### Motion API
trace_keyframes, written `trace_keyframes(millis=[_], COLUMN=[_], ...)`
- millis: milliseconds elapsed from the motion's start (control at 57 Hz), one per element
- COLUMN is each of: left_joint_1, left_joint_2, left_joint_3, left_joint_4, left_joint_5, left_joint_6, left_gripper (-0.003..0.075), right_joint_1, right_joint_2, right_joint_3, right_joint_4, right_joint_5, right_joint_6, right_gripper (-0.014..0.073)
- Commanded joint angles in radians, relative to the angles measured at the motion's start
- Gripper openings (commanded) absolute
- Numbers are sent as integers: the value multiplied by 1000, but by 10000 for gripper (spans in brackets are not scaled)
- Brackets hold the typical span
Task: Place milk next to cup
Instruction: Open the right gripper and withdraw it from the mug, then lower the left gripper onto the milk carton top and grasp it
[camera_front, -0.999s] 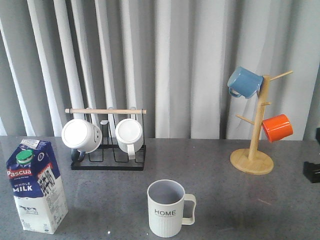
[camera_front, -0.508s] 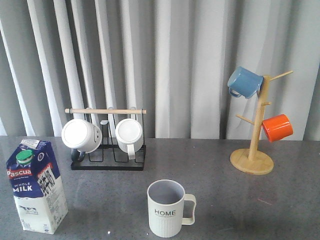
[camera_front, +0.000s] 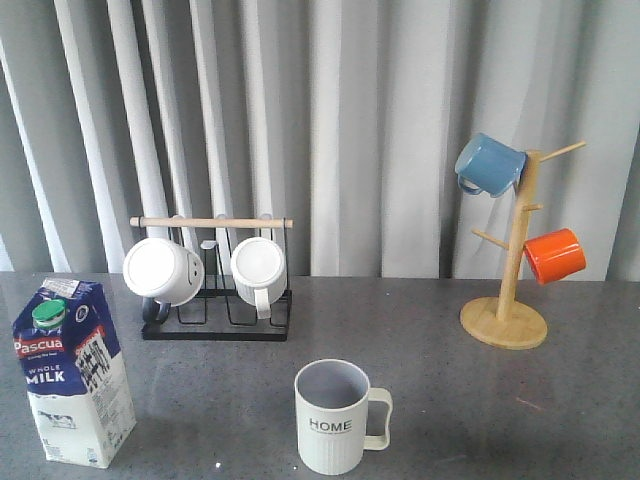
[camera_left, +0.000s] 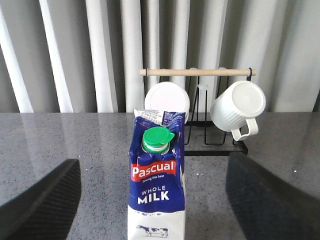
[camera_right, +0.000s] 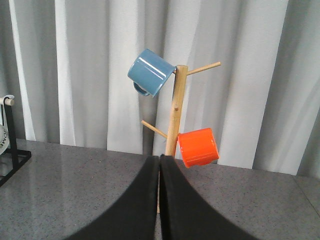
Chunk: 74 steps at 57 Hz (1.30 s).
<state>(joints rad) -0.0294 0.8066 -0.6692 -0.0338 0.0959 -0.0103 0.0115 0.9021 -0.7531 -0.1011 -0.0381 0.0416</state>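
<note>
A grey speckled worktop (camera_front: 450, 400) runs from the near edge back to a wall of pale pleated curtains (camera_front: 380, 130).

Nearest, at the near left corner, stands the milk (camera_front: 73, 372), an upright blue-and-white carton with a green cap, its base just inside the near edge. To its right, near the middle of the near edge, stands the cup (camera_front: 338, 416), a pale ribbed mug lettered "HOME", upright, its handle pointing right. The milk and the cup are well apart, with bare worktop between them. More bare worktop lies to the right of the cup, out to the right edge.

In the left wrist view the milk (camera_left: 158, 182) stands centred between the two dark fingers (camera_left: 42, 205) of the left claw (camera_left: 155, 200), which is spread wide and touches nothing. In the right wrist view the right claw (camera_right: 160, 200) has its two fingers (camera_right: 135, 205) pressed together with nothing between them, above bare worktop.

Farther back on the left, behind the milk, a black wire rack (camera_front: 215, 300) with a wooden bar on top holds two white mugs (camera_front: 162, 271) lying on their sides. Far right, a wooden mug tree (camera_front: 510, 300) on a round base carries a blue mug (camera_front: 490, 165) high on its left and an orange mug (camera_front: 553, 255) lower on its right. Open worktop separates the rack from the tree.
</note>
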Motion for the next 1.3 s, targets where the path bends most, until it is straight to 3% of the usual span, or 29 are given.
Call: trace_keyframes(millis=[0,140,596,841,1280], left_joint_1=[-4,-4,-4,-4,-4], left_joint_2=[-3,10,285,380,502], left_joint_3=[-36,-36,-37,-184,-223], left_joint_4=[-8,-8,-7,-4,-8], left_joint_5=[-96,-130,-453,-301,-398], left_joint_6=[-10,-9,17,-22,-9], left_gripper=[576,576,577,578,578], right_joint_1=[-5,-5,-5,-5,-5], right_joint_2=[-11,-11,-11,-11,-11], right_joint_3=[-35,-35,-35,-35,-35], right_joint_4=[-8,-8,-8,-8,-8], right_joint_5=[-72,-72,-72,-72,-72], right_joint_6=[2,2,2,2,2], right_gripper=[-8,-8,-8,-8,-8])
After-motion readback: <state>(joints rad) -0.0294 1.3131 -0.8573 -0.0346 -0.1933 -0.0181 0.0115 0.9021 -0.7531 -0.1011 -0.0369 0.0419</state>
